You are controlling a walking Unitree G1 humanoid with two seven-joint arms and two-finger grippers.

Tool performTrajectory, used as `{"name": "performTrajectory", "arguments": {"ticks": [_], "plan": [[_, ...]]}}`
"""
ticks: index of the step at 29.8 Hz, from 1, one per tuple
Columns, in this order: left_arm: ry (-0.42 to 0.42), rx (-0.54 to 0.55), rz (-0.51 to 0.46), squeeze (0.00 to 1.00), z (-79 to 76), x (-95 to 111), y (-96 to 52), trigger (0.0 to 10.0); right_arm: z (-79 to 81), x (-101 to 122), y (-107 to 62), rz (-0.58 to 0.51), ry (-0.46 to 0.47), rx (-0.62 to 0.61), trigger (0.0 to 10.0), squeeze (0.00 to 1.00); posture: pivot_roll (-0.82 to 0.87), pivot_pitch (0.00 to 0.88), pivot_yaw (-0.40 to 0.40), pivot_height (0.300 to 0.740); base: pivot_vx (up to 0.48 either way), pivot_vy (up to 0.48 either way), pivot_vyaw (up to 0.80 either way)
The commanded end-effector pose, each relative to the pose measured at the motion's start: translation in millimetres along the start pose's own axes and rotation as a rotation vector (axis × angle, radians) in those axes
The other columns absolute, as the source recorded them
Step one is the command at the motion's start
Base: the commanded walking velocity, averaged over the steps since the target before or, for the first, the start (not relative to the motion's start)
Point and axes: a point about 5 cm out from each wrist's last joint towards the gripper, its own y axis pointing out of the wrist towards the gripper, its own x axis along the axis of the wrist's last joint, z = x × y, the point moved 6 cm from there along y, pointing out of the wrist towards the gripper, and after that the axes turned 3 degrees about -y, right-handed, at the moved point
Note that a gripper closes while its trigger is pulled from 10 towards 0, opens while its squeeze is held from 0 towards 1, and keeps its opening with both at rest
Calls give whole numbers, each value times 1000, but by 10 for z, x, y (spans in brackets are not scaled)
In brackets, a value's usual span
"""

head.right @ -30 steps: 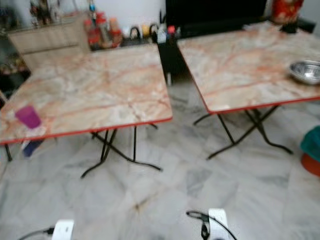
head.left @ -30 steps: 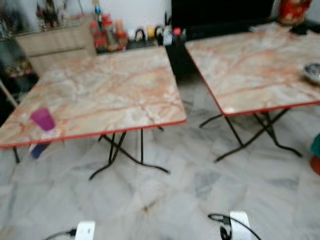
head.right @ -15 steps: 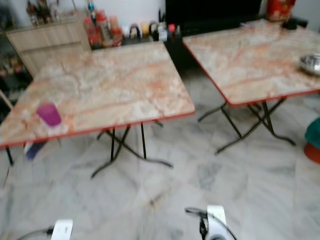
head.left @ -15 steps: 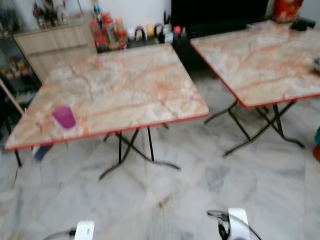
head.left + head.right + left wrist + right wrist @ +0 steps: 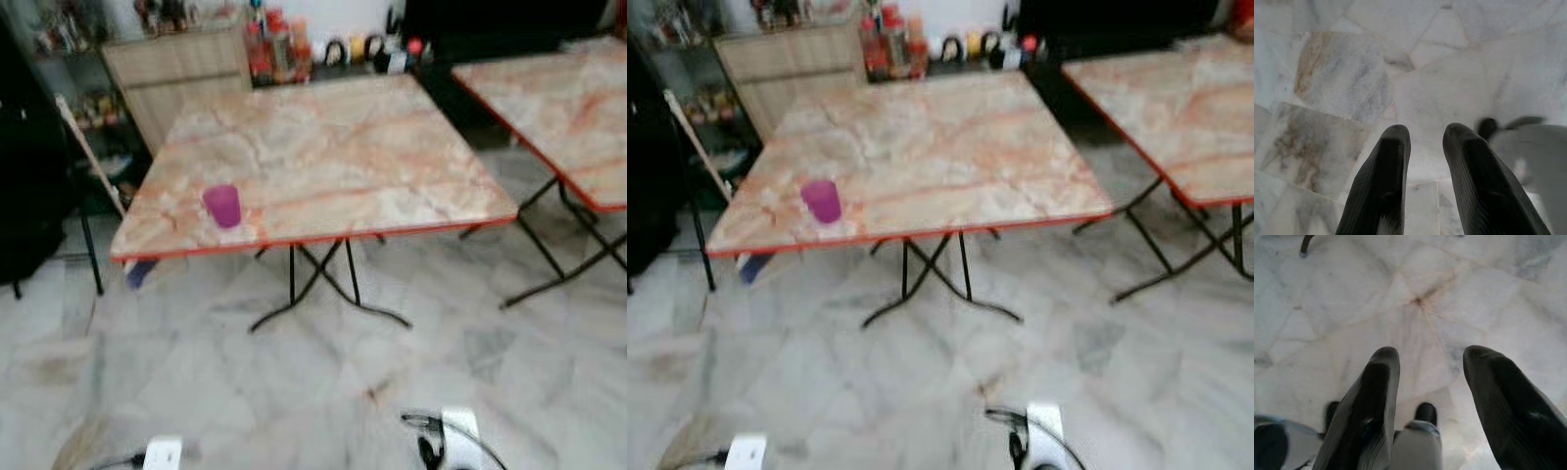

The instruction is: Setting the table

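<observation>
Left eye view gives you a marble-patterned folding surface with a red edge, standing on crossed black legs over a pale marble floor. On it you can see a purple cup, upright, near the front edge towards your left corner, with bare tabletop all around it. A second surface of the same pattern stands to your right, apart from the first, with a strip of floor between them.

Behind the first surface you have a light wooden cabinet, and beside it a cluster of bottles and jars too blurred to name one by one. A slim pale stick leans at your far left, next to a dark shape you cannot make out. Something blue sits low beneath the front left corner of the surface; what it is you cannot tell.

Your left gripper hangs over the floor tiles, its two black fingers parted with a narrow gap and nothing between them. Your right gripper also points down at the floor, released wide, its fingers holding nothing. Both are well apart from the cup. The head views are soft with blur, so fine detail on the far shelf is lost to you
</observation>
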Motion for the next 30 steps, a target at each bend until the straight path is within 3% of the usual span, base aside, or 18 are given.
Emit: {"name": "performTrajectory", "arguments": {"ticks": [1,5,26,30], "plan": [[-3,26,12,0,112,-48,-11,10000,120,62,23,-16,8,28,10000,0,65,41,63,740,0,398,0],[-7,28,10,0,110,-37,-8,10000,120,68,24,-18,6,32,10000,0,68,44,57,740,0,393,0],[14,29,16,0,97,-40,-6,10000,131,90,28,-23,-16,50,10000,0,63,40,51,740,0,0,0],[13,28,17,0,94,-34,-3,10000,117,71,28,-12,72,47,10000,0,62,41,50,740,180,0,-186]]}}
